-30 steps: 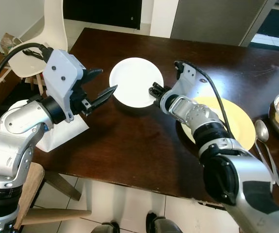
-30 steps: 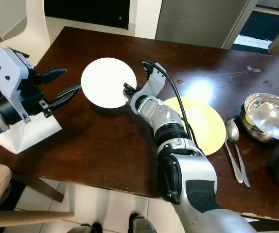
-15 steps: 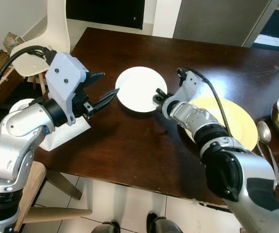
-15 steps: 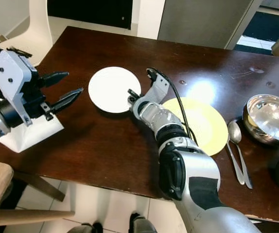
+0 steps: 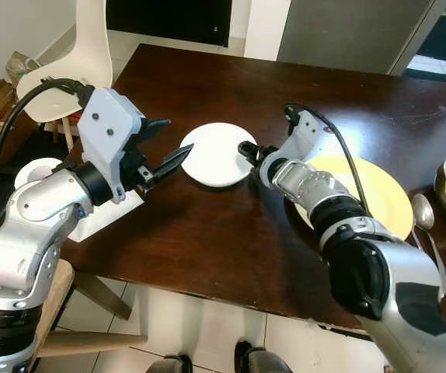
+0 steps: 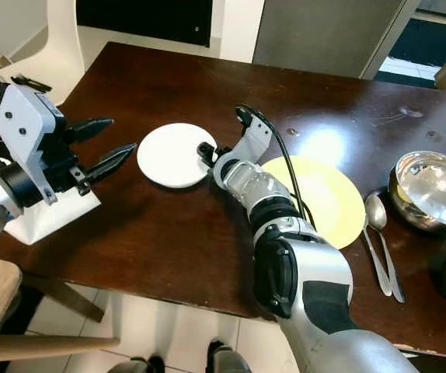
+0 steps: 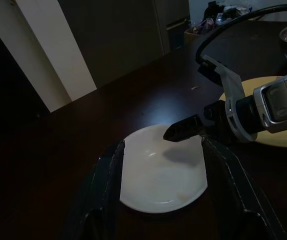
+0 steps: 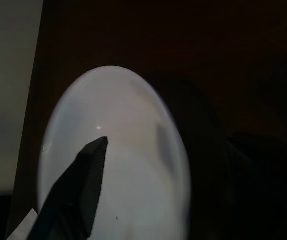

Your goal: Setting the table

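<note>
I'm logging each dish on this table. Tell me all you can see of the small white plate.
The small white plate is round, plain and glossy, like ceramic, with nothing on it. It lies flat on the dark wooden table, left of the yellow plate. The right claw is open around its right edge; the open left claw hovers just off its left side.

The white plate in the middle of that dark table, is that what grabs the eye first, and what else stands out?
Yes: the white plate glows against the dark wooden table, with the right gripper at its right rim and the left gripper open just off its left side. To its right lies a big yellow plate partly under the right arm, then a spoon and a shiny metal bowl at the table's right edge.
</note>
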### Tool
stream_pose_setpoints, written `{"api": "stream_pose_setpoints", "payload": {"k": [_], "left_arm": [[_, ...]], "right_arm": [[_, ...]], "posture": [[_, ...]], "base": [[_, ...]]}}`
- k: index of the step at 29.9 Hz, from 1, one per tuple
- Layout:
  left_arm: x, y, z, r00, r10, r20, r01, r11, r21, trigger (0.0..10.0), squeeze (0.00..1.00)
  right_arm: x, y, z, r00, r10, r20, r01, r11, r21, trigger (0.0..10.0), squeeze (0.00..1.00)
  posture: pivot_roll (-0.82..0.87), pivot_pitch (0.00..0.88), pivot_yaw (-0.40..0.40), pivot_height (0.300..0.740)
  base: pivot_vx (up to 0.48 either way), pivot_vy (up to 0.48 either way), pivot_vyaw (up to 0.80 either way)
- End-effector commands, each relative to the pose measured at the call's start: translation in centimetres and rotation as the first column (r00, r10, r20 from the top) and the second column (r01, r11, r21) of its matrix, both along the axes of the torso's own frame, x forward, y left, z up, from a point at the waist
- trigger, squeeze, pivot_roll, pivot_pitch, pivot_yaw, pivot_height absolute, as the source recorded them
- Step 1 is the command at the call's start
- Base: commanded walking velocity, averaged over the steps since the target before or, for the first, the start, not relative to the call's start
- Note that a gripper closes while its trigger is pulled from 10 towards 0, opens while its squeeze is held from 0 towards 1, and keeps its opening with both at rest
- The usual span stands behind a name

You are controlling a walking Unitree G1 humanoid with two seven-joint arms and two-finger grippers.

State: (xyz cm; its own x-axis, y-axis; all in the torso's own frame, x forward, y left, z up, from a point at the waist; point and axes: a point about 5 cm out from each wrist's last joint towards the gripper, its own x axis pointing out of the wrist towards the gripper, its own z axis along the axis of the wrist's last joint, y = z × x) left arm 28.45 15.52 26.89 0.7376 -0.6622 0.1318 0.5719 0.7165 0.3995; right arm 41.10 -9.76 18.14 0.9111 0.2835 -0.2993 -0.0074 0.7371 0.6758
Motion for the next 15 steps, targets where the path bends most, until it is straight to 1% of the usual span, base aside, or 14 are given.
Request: {"api": "stream_pose_setpoints", "payload": {"k": [1,3,6,9,10,13,14,15], "left_arm": [[-0.1,-0.2,-0.2,1.0,-0.011,-0.011,0.011,1.0,0.001,10.0,0.0],[-0.1,-0.3,-0.2,1.0,-0.012,-0.011,0.012,1.0,0.0,10.0,0.0],[0.0,-0.3,-0.3,1.0,-0.014,-0.013,0.014,1.0,-0.005,10.0,0.0],[0.2,-0.4,-0.5,1.0,-0.008,-0.017,0.008,1.0,-0.021,10.0,0.0],[0.2,-0.4,-0.5,1.0,-0.008,-0.017,0.008,1.0,-0.021,10.0,0.0],[0.6,-0.6,-0.6,1.0,0.02,-0.019,-0.021,0.998,-0.051,10.0,0.0],[0.8,-0.7,-0.7,0.999,0.037,-0.024,-0.038,0.996,-0.075,10.0,0.0],[1.1,-0.8,-1.0,0.997,0.07,-0.035,-0.074,0.991,-0.108,10.0,0.0]], "right_arm": [[0.2,-0.1,0.7,1.0,-0.004,0.017,0.004,1.0,0.023,10.0,0.0],[0.2,-0.2,0.9,1.0,-0.005,0.022,0.004,1.0,0.028,10.0,0.0],[0.4,-0.8,1.6,0.998,-0.04,0.045,0.039,0.999,0.01,10.0,0.0],[0.5,-1.7,3.0,0.987,-0.097,0.128,0.107,0.992,-0.068,10.0,0.0],[0.5,-1.7,3.0,0.987,-0.097,0.128,0.107,0.992,-0.068,10.0,0.0],[-0.4,-2.5,4.4,0.962,-0.143,0.232,0.174,0.977,-0.119,10.0,0.0],[-1.0,-2.7,4.7,0.951,-0.161,0.263,0.193,0.976,-0.101,10.0,0.0],[-2.0,-3.0,5.0,0.922,-0.185,0.341,0.233,0.967,-0.105,10.0,0.0]], "posture": [[-0.01,0.117,0.051,0.74],[-0.02,0.119,0.051,0.74],[-0.02,0.121,0.052,0.74],[-0.03,0.123,0.055,0.74],[-0.03,0.123,0.055,0.74],[-0.05,0.12,0.064,0.74],[-0.05,0.114,0.067,0.74],[-0.05,0.112,0.069,0.74]], "base": [[0.0,0.0,0.0],[0.0,0.0,0.0],[0.0,0.0,0.0],[0.0,0.0,0.0],[0.0,0.0,0.0],[0.0,0.0,0.0],[0.0,0.0,0.0],[0.0,0.0,0.0]]}}
